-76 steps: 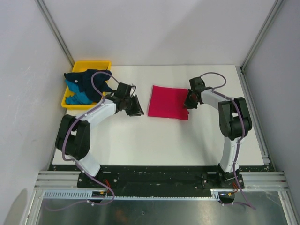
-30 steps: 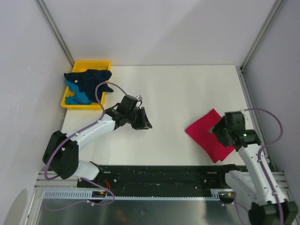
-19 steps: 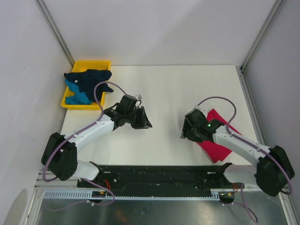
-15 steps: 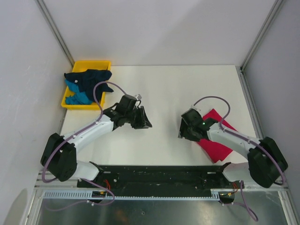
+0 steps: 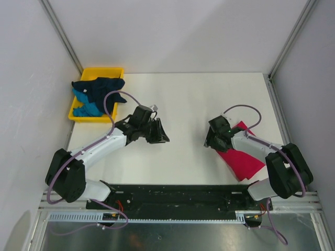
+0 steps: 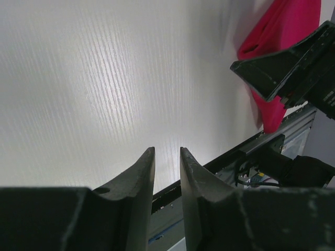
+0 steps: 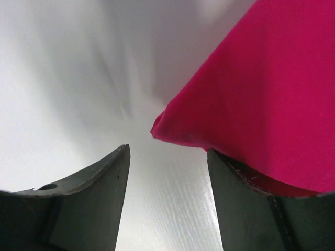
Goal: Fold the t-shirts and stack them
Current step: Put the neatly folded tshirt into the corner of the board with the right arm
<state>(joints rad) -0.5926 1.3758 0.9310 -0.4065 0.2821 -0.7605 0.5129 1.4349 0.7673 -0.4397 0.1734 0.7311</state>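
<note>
A folded crimson-pink t-shirt (image 5: 245, 158) lies flat, turned at an angle, near the table's front right. My right gripper (image 5: 210, 143) stands open low at the shirt's left corner. In the right wrist view the pink cloth (image 7: 261, 78) lies just ahead of the right gripper (image 7: 167, 149), its edge over the right fingertip and nothing gripped. My left gripper (image 5: 161, 137) hovers over bare table left of centre. In its own view the left gripper (image 6: 167, 150) shows a narrow empty gap. A dark navy t-shirt (image 5: 99, 86) and a teal-blue one (image 5: 85, 108) sit crumpled in the tray.
The yellow plastic tray (image 5: 104, 69) stands at the back left corner. The left wrist view shows the pink shirt (image 6: 285, 31) and the right arm's black gripper body (image 6: 293, 68) across the table. A black rail (image 5: 172, 194) runs along the near edge.
The pink shirt went from the table's middle to the front right. In the last second the right gripper swung from over the shirt to its left corner. The left arm moved a short way and rose slightly.
</note>
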